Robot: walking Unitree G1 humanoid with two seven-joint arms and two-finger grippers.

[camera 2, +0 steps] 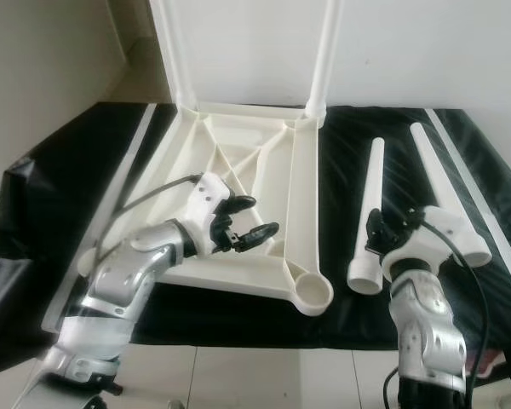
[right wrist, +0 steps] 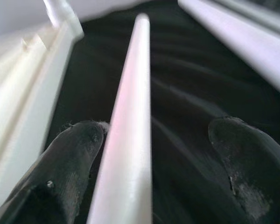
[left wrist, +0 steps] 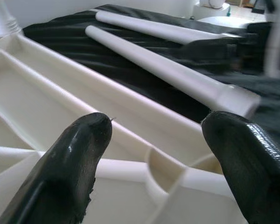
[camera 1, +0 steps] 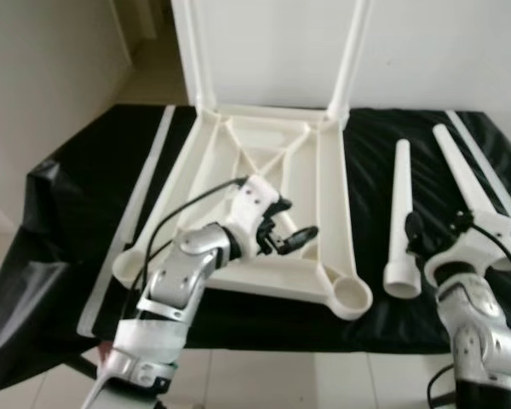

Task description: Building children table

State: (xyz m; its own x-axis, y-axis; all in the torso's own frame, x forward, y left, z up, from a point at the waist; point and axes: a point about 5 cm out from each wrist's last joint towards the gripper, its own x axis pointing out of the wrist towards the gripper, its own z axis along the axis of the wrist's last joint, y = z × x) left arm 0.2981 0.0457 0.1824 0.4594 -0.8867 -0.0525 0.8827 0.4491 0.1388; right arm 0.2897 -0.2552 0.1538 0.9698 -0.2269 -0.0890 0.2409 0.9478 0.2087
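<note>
White tabletop and white legs on black cloth — silver arms, black fingers.

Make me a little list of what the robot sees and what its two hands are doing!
Table top: white frame lying upside down on black cloth
Legs fitted: two, standing up at the far corners
Legs loose: two, lying on the cloth, nearer leg and farther leg
Empty sockets: both near corners
Left gripper: open, over the frame
Right gripper: open, fingers either side of the nearer loose leg
</note>
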